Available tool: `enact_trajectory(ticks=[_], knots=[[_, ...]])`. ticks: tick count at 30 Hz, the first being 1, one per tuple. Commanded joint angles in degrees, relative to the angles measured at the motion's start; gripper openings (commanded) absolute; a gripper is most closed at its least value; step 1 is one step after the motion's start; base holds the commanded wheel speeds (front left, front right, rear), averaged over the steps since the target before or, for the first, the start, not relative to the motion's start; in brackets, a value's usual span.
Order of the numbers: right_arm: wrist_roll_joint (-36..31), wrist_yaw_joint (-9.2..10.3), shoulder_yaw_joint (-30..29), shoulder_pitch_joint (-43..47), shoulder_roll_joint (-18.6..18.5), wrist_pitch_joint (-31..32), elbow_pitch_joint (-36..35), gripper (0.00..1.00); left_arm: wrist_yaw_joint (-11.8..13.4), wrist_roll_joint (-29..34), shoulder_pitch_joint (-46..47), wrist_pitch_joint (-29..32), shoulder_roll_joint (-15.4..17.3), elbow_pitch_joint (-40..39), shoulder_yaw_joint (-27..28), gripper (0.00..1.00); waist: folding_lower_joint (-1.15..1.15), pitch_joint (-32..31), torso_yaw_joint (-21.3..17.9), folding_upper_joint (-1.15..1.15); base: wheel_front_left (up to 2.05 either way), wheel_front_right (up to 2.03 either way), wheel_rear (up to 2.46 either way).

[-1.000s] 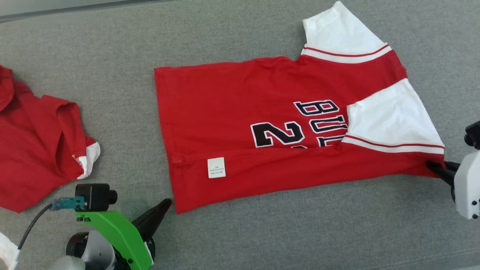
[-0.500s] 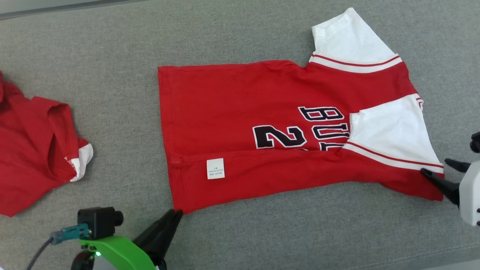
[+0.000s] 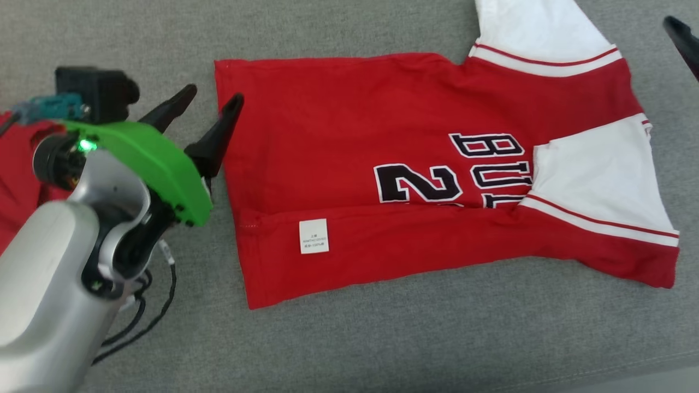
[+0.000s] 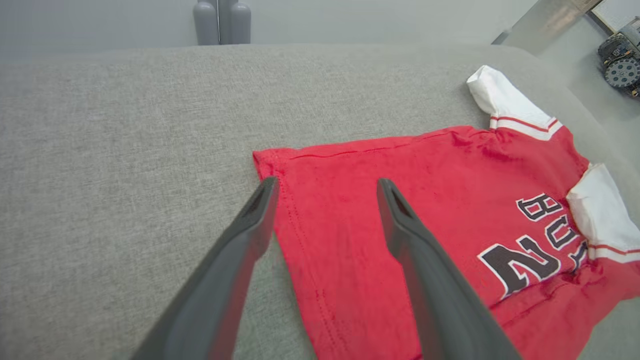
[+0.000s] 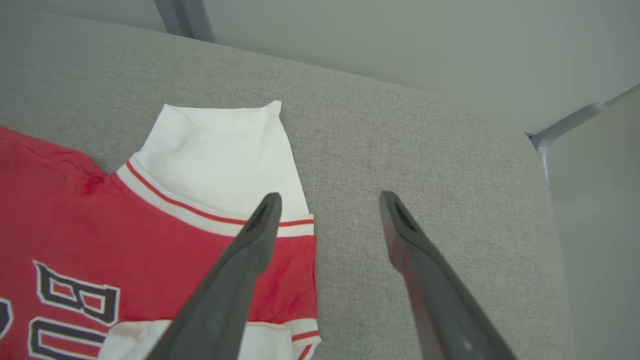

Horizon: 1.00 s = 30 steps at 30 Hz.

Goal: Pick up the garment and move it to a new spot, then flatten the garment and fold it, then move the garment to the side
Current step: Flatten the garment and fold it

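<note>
Red garment (image 3: pixel 338 136) with white sleeves, black lettering, on grey cloth surface (image 3: pixel 382 338).

jersey (image 3: pixel 349 142): 1 | other garment (image 3: pixel 11 199): 1 (partly hidden) | label (image 3: pixel 314 236): 1

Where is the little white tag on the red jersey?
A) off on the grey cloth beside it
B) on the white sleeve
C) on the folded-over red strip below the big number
C: the white tag sits on the red strip folded over along the near edge of the jersey, just below the number 2.
</note>
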State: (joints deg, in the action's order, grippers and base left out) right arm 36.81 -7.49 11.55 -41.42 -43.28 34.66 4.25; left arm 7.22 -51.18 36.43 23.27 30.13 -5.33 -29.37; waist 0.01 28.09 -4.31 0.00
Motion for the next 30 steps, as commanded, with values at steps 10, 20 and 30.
enact_trajectory(ticks=[10,20,30], knots=[[-8.5,0.00,5.6,-17.2,9.0,-1.7,19.8,1.00,-6.3,3.6,16.6,2.5,-8.9,19.1,-6.5,1.00,-0.01,9.5,7.7,0.00,0.00,0.00,0.00],[-7.2,-0.09,11.1,-21.1,11.4,-2.5,27.9,1.00,-10.9,2.0,18.2,4.3,-11.7,23.5,-9.7,1.00,-0.01,10.3,8.6,0.00,0.00,0.00,0.00],[2.0,-0.02,16.3,-23.5,9.4,-8.9,27.0,0.00,-13.2,-0.2,18.3,3.1,-11.6,24.1,-9.9,0.00,-0.01,9.2,6.1,0.00,0.00,0.00,0.00]])
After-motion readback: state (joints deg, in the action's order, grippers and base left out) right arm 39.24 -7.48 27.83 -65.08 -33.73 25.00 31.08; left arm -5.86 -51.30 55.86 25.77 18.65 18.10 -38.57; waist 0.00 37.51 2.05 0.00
